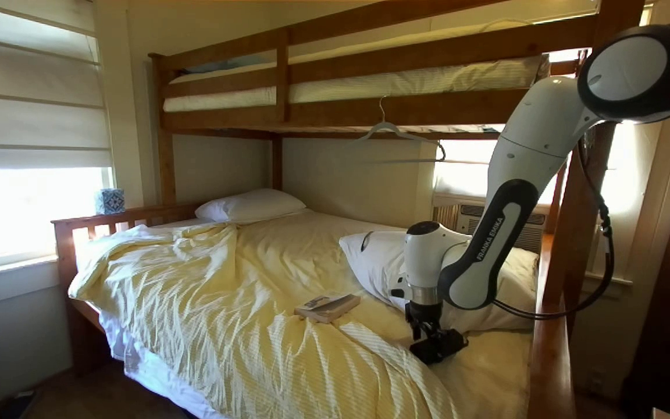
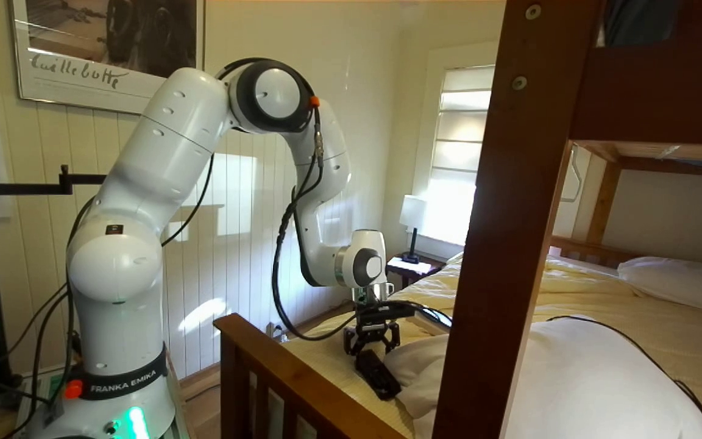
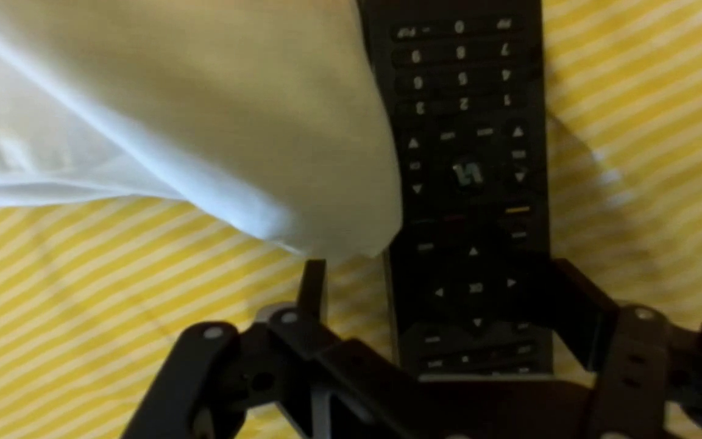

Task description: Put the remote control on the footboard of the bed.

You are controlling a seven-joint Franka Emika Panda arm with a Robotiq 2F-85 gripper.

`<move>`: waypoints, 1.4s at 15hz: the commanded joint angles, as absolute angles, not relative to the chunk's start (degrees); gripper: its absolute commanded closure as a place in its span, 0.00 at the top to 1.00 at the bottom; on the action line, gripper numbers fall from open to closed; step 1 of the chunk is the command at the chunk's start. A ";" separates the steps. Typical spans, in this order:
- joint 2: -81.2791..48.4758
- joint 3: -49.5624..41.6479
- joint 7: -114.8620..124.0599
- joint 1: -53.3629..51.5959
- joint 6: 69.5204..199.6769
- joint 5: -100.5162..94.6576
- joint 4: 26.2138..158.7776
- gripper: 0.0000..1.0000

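1. The remote control (image 3: 470,201) lies on the yellow striped sheet (image 3: 649,110), beside a white pillow (image 3: 253,152) whose corner hides part of its long side in the wrist view.
2. My gripper (image 3: 439,268) straddles it, spread and not clenched: sheet shows between one finger (image 3: 312,292) and the remote control, while the other finger (image 3: 585,308) overlaps the opposite edge; whether that one touches, I cannot tell.
3. Because I sit off-centre, closing now may shove the remote control sideways or land a fingertip on its keys.
4. That pillow corner could get pinched in the grasp, or drag as I lift.
5. If I press low, soft sheet may bunch between my pads; too high, and the smooth case could slip.
6. I flank it nearer the arrow-key end, so the long body may droop or twist.
7. The footboard (image 2: 302,377) offers only a narrow top edge: released crooked, the remote control likely tips off.
8. My looping cable (image 2: 276,286) might catch the post (image 2: 491,244).
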State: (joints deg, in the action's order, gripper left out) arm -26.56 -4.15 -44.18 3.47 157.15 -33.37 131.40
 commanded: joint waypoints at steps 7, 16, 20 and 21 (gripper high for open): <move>-27.52 -4.55 -41.87 2.12 156.83 -34.45 129.38 0.36; -12.85 4.51 -46.35 2.12 146.77 -23.23 135.58 0.36; -2.74 5.13 -48.98 0.46 137.22 -19.95 144.36 0.36; -0.26 4.96 -47.87 -0.23 135.75 -21.20 146.49 0.36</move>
State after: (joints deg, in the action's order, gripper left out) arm -10.53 5.07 -48.07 0.94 139.27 -20.89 137.64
